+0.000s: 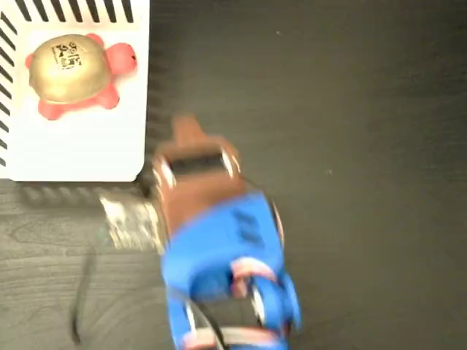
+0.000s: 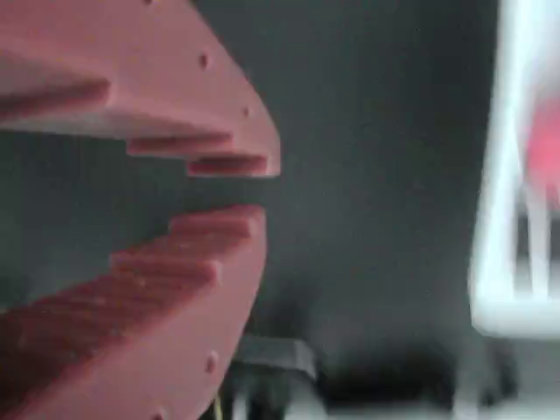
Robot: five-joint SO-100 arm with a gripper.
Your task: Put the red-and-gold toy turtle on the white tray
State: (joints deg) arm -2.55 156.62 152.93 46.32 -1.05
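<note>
In the fixed view the red-and-gold toy turtle (image 1: 76,73) lies on the white tray (image 1: 87,149) at the top left, gold shell up, head pointing right. The blue arm's brown gripper (image 1: 188,130) is blurred and sits over the dark table just right of the tray's lower right corner, apart from the turtle. The wrist view shows the gripper (image 2: 262,188) with its two red-brown toothed jaws a small gap apart and nothing between them. The tray's edge (image 2: 499,219) is a white blur at the right, with a pink smear of the turtle (image 2: 547,149) on it.
A dark wood-grain table (image 1: 350,146) fills the right of the fixed view. A pale patterned patch (image 1: 131,222) lies just below the tray beside the arm, and a thin dark cable (image 1: 80,299) runs at the lower left.
</note>
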